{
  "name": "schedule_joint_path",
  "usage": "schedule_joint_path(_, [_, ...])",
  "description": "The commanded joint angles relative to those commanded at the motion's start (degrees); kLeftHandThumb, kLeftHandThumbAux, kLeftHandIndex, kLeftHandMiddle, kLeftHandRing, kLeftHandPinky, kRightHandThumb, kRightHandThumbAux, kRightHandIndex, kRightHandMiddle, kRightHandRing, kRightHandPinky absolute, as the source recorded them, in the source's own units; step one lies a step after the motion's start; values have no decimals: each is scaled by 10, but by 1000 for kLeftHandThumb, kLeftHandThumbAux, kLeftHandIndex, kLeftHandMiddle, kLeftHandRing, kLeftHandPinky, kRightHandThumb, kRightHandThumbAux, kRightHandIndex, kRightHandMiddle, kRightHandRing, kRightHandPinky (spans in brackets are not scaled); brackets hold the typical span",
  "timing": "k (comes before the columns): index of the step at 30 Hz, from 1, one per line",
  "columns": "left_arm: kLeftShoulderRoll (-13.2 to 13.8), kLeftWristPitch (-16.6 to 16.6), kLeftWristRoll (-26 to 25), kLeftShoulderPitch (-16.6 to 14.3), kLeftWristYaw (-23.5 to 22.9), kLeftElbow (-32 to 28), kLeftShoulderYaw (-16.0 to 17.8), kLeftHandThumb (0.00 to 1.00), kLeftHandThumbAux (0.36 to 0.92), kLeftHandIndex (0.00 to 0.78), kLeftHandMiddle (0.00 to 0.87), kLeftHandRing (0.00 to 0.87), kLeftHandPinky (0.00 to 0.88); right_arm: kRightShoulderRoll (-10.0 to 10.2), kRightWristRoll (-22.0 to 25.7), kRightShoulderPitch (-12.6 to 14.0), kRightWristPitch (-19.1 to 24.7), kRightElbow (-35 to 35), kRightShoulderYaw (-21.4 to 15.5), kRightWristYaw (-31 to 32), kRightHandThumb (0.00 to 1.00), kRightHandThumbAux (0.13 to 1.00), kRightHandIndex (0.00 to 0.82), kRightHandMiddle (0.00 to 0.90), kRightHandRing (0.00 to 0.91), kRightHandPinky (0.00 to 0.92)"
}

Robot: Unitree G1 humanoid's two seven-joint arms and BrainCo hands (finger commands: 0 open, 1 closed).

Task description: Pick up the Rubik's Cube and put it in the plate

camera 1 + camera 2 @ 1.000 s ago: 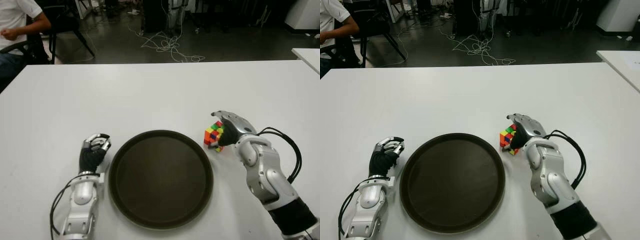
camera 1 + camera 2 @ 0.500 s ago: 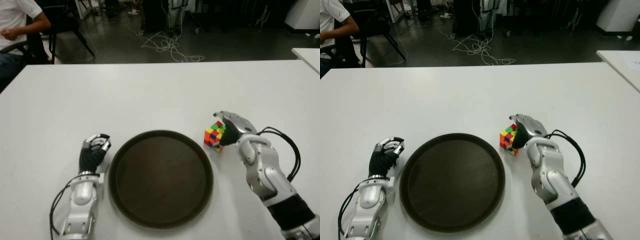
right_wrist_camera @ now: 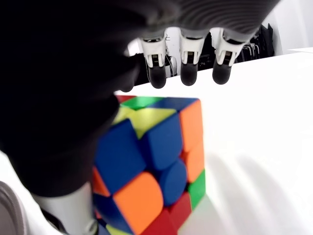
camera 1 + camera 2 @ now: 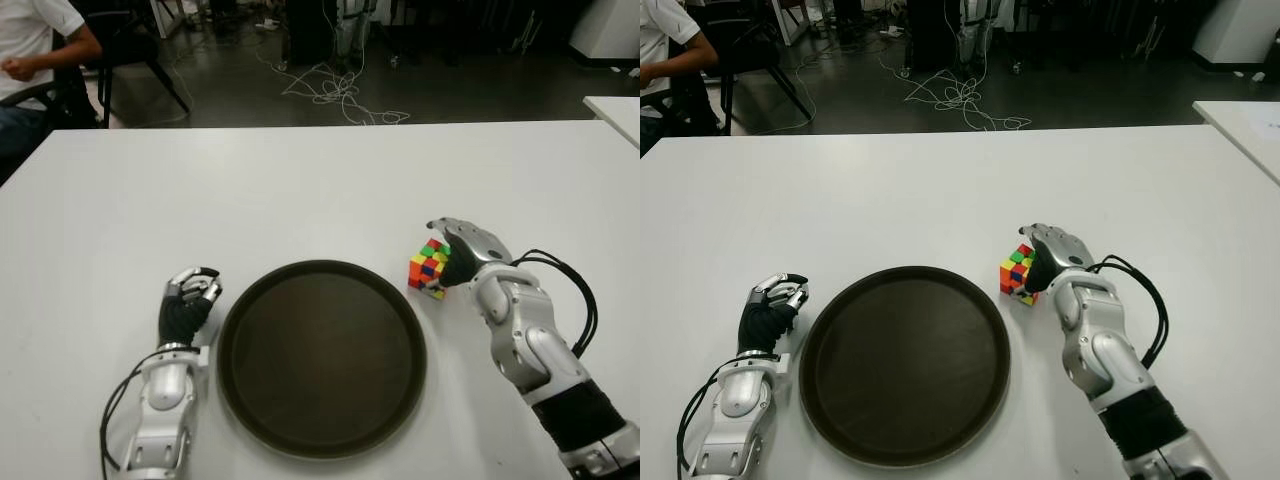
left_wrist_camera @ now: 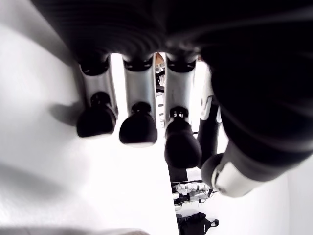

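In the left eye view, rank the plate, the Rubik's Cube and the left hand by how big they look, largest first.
1. plate, by far the largest.
2. left hand, fingers curled on nothing, beside the plate's left rim.
3. Rubik's Cube, slightly smaller, partly covered by the right hand closing around it, so ranks two and three are close.

A wide white table filled most of the view. On it lay a round, dark brown plate, bare inside. Just beyond the plate's right rim stood a multicoloured Rubik's Cube, tilted, apart from the rim. The robot's silver-and-black right hand was cupped against the cube's right side, fingers arched over its top. The left hand showed just left of the plate, fingers curled. Behind the table, white cables sprawled across the dark floor, and a seated person showed at far left.
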Motion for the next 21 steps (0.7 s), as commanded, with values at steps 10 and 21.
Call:
schedule_joint_path(10, [1, 0, 4, -1, 4, 3, -1, 713, 704, 444, 812, 824, 804, 1, 7, -7, -15, 19, 0, -7, 0, 841, 55, 78, 59, 19])
schedule_joint_path(21, [5, -5, 3, 1, -4, 1, -5, 714, 704, 444, 814, 824, 800, 11, 22, -11, 1, 8, -1, 15, 0, 811, 39, 64, 40, 1])
